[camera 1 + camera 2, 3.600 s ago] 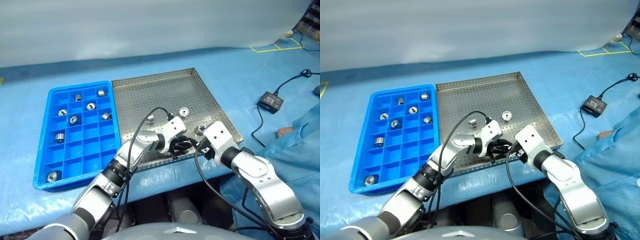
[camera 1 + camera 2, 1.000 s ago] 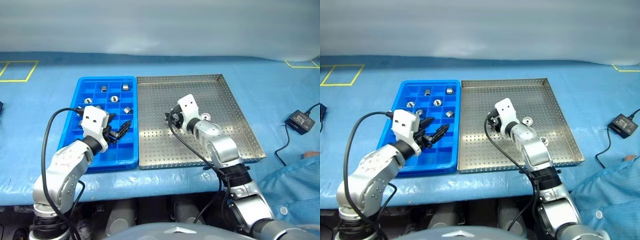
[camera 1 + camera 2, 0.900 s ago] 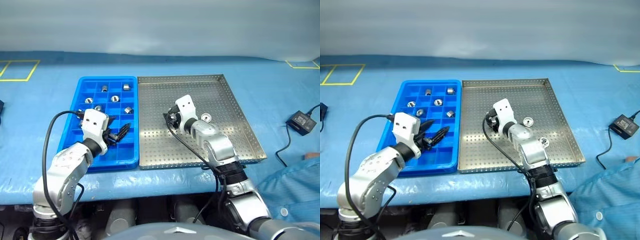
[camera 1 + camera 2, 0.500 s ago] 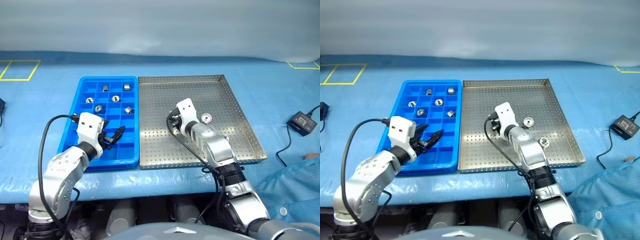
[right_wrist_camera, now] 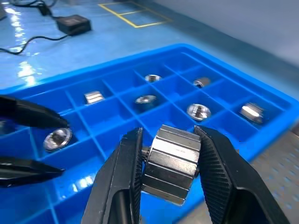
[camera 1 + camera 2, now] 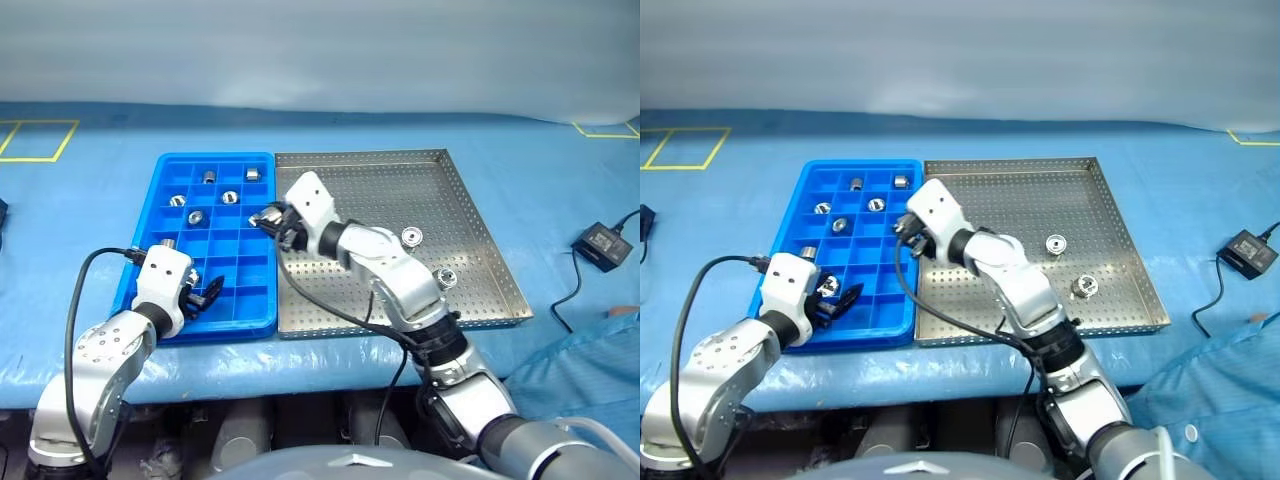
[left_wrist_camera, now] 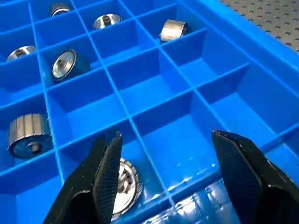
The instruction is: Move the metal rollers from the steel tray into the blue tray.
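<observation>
My right gripper [image 6: 272, 221] is shut on a metal roller [image 5: 172, 161] and holds it in the air over the right edge of the blue tray [image 6: 216, 157], beside the steel tray [image 6: 380, 195]. Two metal rollers [image 6: 410, 236] [image 6: 447, 277] lie on the steel tray's right half. Several rollers [image 6: 230, 197] sit in the blue tray's far compartments. Over the blue tray's near left part my left gripper [image 7: 167, 137] stands open with nothing between its fingers, one roller [image 7: 122, 179] in the cell under its left finger.
A black power adapter [image 6: 600, 243] with its cable lies on the blue table cover at the right. A person's blue sleeve [image 6: 600, 380] is at the near right corner. Yellow tape marks [image 6: 30, 140] lie far left.
The right gripper has shut on a roller in the steel tray, lifted it and swung left to the blue tray's edge. The left gripper has drawn back to the tray's near left, still open.
</observation>
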Robot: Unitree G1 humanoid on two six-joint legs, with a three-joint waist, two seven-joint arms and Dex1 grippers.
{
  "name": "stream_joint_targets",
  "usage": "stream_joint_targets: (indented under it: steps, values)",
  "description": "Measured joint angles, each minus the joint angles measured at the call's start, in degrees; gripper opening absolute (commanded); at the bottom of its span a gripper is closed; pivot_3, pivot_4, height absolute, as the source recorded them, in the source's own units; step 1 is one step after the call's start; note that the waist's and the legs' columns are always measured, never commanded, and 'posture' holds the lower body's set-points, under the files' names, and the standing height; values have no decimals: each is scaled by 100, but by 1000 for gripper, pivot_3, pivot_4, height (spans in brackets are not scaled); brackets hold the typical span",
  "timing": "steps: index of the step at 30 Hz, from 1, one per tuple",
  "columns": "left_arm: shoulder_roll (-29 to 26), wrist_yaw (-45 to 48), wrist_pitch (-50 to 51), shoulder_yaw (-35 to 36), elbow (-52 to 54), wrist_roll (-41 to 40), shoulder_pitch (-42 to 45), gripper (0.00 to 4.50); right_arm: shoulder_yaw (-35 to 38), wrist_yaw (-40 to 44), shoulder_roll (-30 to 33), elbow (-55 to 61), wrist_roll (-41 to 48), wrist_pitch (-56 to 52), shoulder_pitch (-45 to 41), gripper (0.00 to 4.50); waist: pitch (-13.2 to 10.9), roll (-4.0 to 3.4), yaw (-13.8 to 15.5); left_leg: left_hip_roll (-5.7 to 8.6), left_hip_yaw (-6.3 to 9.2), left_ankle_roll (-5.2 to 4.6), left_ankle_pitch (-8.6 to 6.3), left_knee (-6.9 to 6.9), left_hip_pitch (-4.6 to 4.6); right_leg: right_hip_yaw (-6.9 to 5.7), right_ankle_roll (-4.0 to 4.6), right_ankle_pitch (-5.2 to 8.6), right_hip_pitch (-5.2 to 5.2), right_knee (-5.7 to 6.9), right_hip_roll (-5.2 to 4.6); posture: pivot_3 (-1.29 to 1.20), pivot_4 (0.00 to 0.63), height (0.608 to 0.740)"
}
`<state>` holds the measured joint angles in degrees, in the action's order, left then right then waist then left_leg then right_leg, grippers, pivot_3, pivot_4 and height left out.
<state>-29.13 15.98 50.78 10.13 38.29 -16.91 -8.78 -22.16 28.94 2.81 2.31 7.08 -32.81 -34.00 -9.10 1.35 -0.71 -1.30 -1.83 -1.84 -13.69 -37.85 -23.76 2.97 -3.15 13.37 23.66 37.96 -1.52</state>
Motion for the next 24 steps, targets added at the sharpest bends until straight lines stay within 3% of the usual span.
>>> stream_joint_targets:
  steps: [8, 21, 22, 24]
  values:
    - [413, -85, -213, 203, 256, -86, -287, 3340, -140, 319, -706, -1948, -163, 1045, -577, 1356, 1, 5, 82, 2, 15, 15, 3, 13, -1, -13, 11, 3, -2, -5, -26, 176, 150, 740]
    - [500, -158, -270, 153, 317, -110, -393, 3340, 103, 619, -1029, -3479, -220, 1816, -1142, 1356, 0, 4, 225, -16, 61, 68, 25, 53, 1, -59, 61, 16, 1, -3, -10, 209, 150, 740]
    - [503, -171, -270, 128, 317, -110, -389, 3340, 143, 619, -1029, -3612, -221, 1864, -1180, 2084, 0, 4, 230, -17, 61, 71, 27, 56, 1, -59, 63, 16, 2, -2, -8, 209, 150, 740]
    - [530, -192, -270, 66, 317, -110, -371, 3340, 243, 621, -1033, -3852, -220, 1983, -1243, 2710, 0, 4, 241, -17, 64, 75, 30, 62, 2, -62, 65, 17, 2, -3, -4, 209, 150, 740]
